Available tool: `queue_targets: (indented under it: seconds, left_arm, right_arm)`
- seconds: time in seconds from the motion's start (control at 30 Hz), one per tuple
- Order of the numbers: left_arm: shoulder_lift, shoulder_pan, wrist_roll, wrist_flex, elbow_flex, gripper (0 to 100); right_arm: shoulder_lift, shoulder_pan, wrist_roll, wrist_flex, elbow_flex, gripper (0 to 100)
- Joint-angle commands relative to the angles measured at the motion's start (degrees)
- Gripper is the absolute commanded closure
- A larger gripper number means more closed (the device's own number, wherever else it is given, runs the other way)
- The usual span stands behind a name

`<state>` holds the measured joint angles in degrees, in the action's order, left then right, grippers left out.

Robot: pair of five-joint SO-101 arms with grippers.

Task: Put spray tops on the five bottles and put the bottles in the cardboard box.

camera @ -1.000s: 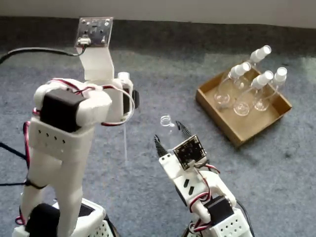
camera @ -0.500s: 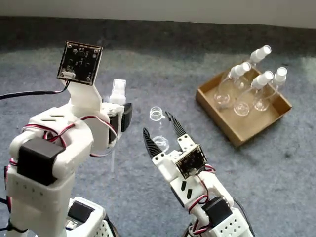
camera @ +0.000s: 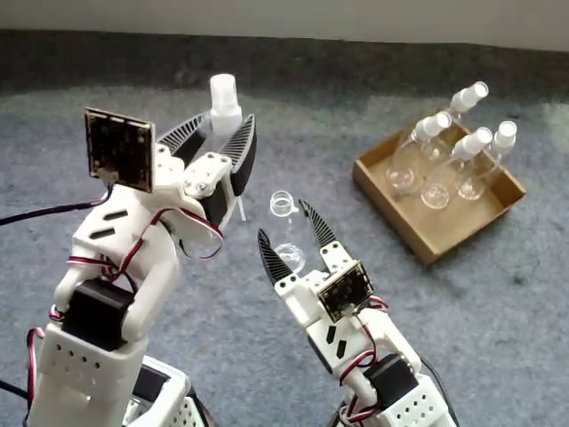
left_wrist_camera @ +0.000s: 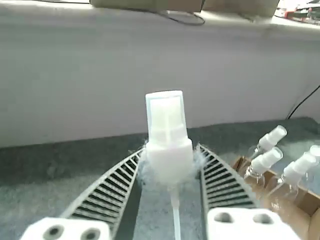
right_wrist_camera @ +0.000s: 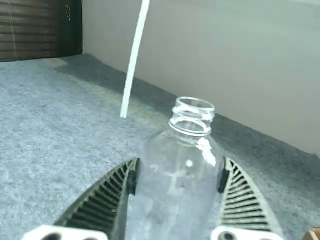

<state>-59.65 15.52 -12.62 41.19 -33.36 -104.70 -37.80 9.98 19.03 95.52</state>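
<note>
My left gripper (camera: 228, 120) is shut on a white spray top (camera: 224, 96), raised above the grey carpet, with its thin dip tube (camera: 240, 209) hanging down. In the left wrist view the spray top (left_wrist_camera: 167, 135) sits upright between the fingers of the gripper (left_wrist_camera: 170, 157). My right gripper (camera: 283, 222) is shut on a clear open bottle (camera: 286, 233), just right of the tube. In the right wrist view the bottle (right_wrist_camera: 180, 170) stands in the gripper (right_wrist_camera: 178, 165), and the dip tube (right_wrist_camera: 134, 60) ends beside and slightly below the rim of its mouth.
A cardboard box (camera: 427, 236) lies at the right on the carpet, holding several clear bottles (camera: 444, 151) with spray tops on. The same box (left_wrist_camera: 240, 165) shows in the left wrist view. A wall runs along the back.
The left arm has swung over and lifted the spray top up and toward the bottle. The right gripper lifted the bottle a little up and left, then held still.
</note>
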Motion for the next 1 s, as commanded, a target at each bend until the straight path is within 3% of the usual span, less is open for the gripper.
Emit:
queue_targets:
  seconds: [0.0,0.13,0.37,0.57,0.63,0.7,0.97]
  left_arm:
    - [-2.6,0.0,-1.9,-8.8,-0.4,91]
    - [-2.5,1.3,-9.1,-11.0,-0.3,91]
    - [-2.5,10.0,-8.9,-11.3,-0.3,91]
    - [-2.5,8.6,-8.7,-20.7,-6.6,91]
    - [-2.5,8.6,-5.2,-22.8,-8.5,91]
    - [-2.7,9.0,-2.5,-22.9,-10.3,91]
    - [-3.0,9.9,-3.3,-22.8,-13.5,91]
  right_arm:
    - [-0.7,-0.4,-0.3,-0.7,7.3,84.3]
    - [-0.7,-0.4,-0.1,2.4,7.5,84.3]
    - [-0.7,-0.4,-0.1,4.8,7.5,84.3]
    - [-0.7,-0.4,0.0,4.9,7.6,84.3]
    - [-0.7,-0.4,0.0,4.9,7.6,84.3]
    - [-0.7,-0.4,0.0,4.9,7.6,84.3]
    - [-0.7,-0.4,0.0,4.9,7.6,84.3]
